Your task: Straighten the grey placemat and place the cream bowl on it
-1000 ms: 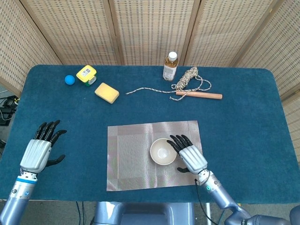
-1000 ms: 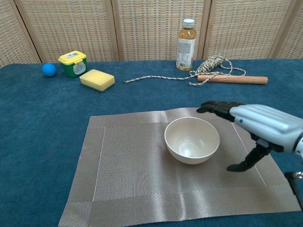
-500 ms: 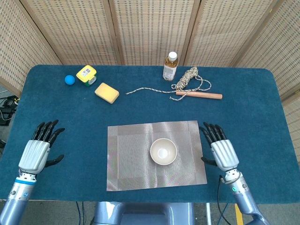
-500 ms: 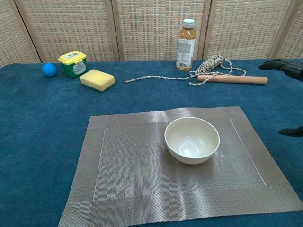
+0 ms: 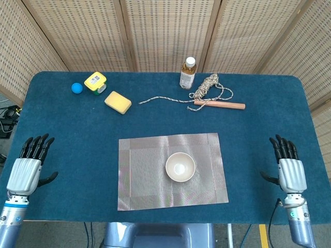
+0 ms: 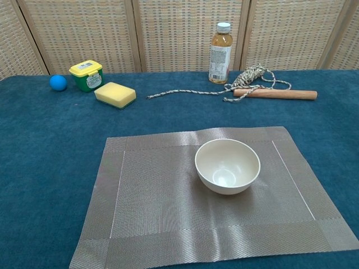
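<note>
The cream bowl [image 5: 180, 167] is seen upright near the middle of the grey placemat [image 5: 139, 175], laid square on the table [image 5: 258, 134], while the left hand [image 5: 24, 173] and right hand [image 5: 289, 172] are held at opposite table edges, fingers apart, holding nothing.

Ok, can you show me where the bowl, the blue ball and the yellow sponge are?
cream bowl [image 6: 227, 166]: chest view, on its inside wall.
blue ball [image 6: 58, 82]: chest view, on its middle.
yellow sponge [image 6: 115, 93]: chest view, on its top face.
</note>
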You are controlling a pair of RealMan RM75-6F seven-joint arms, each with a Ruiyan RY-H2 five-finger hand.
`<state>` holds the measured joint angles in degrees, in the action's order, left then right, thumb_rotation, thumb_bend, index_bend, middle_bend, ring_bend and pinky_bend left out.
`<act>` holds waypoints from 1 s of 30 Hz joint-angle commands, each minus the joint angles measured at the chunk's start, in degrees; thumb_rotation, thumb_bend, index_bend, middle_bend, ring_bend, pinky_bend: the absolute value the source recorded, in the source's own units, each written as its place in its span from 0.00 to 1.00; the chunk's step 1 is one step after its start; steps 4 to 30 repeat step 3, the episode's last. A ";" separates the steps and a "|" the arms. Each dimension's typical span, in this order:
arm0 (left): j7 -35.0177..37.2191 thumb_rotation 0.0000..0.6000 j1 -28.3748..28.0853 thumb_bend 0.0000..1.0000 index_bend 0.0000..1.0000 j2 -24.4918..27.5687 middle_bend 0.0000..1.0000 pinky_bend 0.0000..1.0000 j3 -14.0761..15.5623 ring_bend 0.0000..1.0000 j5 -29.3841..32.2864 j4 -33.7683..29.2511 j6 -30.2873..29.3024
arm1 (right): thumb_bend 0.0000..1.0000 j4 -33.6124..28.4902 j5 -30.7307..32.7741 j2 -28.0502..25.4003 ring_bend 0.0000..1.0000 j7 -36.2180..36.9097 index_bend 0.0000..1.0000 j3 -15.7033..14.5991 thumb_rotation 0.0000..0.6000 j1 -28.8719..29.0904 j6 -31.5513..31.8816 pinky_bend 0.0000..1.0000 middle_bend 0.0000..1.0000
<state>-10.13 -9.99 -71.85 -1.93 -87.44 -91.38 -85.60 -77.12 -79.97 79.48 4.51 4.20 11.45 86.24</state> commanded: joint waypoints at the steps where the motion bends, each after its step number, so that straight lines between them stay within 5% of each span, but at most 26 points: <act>1: 0.55 1.00 0.52 0.16 0.04 -0.21 0.00 0.00 0.31 0.00 0.18 1.08 -0.13 | 0.20 0.36 -0.22 -0.35 0.00 0.90 0.01 0.33 1.00 -0.47 0.41 0.00 0.00; 30: 0.53 1.00 0.65 0.16 0.04 -0.26 0.00 0.00 0.30 0.00 0.23 1.52 -0.18 | 0.20 0.21 -0.71 -0.49 0.00 1.13 0.01 0.27 1.00 -0.55 0.37 0.00 0.00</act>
